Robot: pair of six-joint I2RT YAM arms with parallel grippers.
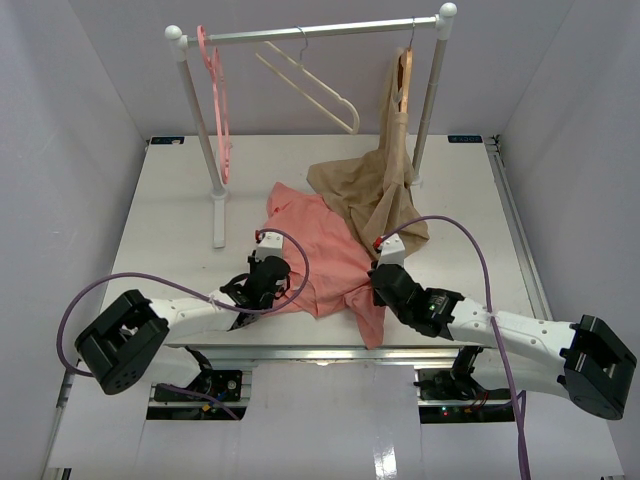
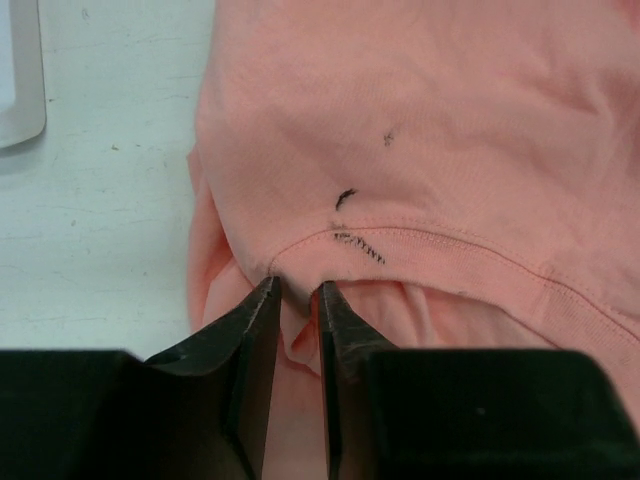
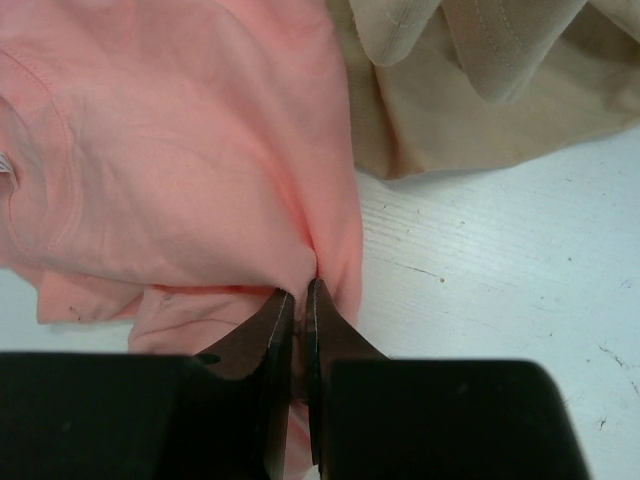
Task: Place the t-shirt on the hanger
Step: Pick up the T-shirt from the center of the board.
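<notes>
Two pincers meet the t-shirt [image 1: 315, 245] at the near side of the table [image 1: 170, 200]. The left gripper [image 2: 297, 292] has its jaws narrowly apart with a fold of the stitched hem between them; I cannot tell whether they truly bite the cloth. The right gripper [image 3: 300, 290] is pressed together on a pinch of pink fabric at the shirt's edge, near the beige garment [image 3: 480, 90]. The shirt lies crumpled on the table, its far side touching that beige heap. Farther back, on the rail [image 1: 320, 32], the hanger [image 1: 318, 92] dangles tilted between a pink hanger [image 1: 218, 110] and a wooden hanger [image 1: 403, 75], well apart from the shirt.

The step in hand looks like securing two holds before lifting. The left jaws should close fully on the hem, ideally one layer rather than a bunch. Both arms should then rise evenly and draw apart, so that the opening spreads and the beige cloth is not dragged along.
</notes>
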